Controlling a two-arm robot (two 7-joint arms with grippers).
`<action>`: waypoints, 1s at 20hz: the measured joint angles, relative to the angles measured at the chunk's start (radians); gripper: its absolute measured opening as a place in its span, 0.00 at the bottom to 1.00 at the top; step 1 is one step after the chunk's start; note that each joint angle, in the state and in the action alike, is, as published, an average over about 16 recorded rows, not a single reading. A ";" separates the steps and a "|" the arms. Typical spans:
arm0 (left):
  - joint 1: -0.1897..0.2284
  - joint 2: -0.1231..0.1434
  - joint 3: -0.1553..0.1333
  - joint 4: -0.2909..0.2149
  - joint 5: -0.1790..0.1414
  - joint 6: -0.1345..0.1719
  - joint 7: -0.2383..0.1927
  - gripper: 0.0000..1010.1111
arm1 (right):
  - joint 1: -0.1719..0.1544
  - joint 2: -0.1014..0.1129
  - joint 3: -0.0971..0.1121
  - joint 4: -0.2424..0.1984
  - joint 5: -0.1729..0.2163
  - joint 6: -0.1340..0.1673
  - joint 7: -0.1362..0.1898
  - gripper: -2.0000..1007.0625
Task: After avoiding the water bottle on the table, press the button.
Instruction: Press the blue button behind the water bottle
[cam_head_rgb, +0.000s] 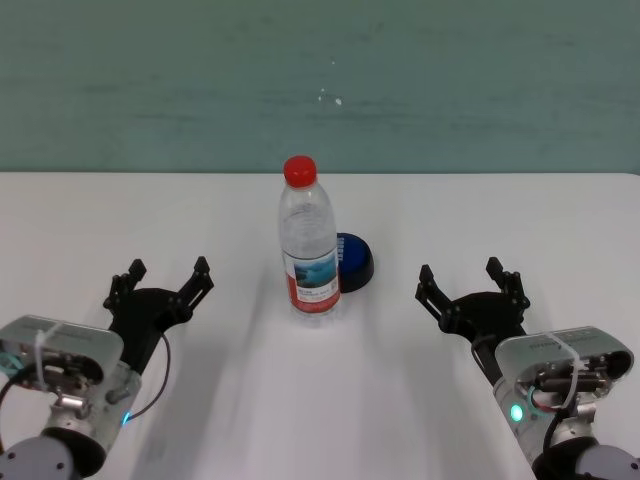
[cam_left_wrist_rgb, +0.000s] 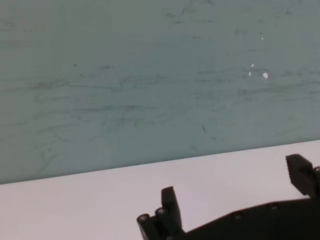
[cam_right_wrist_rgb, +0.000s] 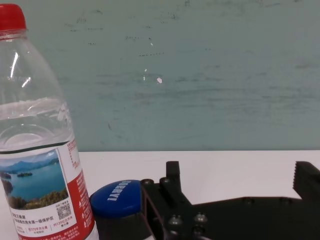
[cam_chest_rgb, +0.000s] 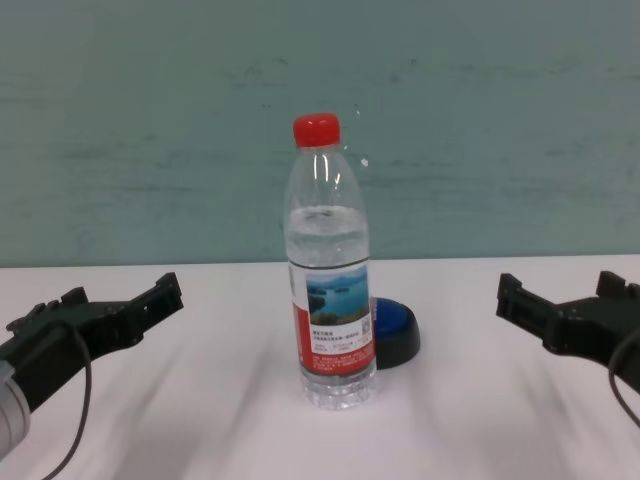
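button (cam_head_rgb: 353, 261) just behind upright water bottle (cam_head_rgb: 308, 240)

You see only part of the button (cam_head_rgb: 354, 261): the water bottle (cam_head_rgb: 308, 240) stands in front of it and hides its left side in the head and chest views, while in the right wrist view the bottle's base and left side run off the picture's edge. The left wrist view shows you neither bottle nor button, and the left gripper (cam_left_wrist_rgb: 240, 202) is cut off at the lower edge, as is the right gripper (cam_right_wrist_rgb: 240, 182) in its own view.
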 joint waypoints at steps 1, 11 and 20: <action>0.000 0.000 0.000 0.000 0.000 0.000 0.000 0.99 | 0.000 0.000 0.000 0.000 0.000 0.000 0.000 1.00; 0.011 0.004 -0.009 -0.014 0.002 0.004 -0.001 0.99 | 0.000 0.000 0.000 0.000 0.000 0.000 0.000 1.00; 0.090 0.027 -0.060 -0.109 0.016 0.027 -0.005 0.99 | 0.000 0.000 0.000 0.000 0.000 0.000 0.000 1.00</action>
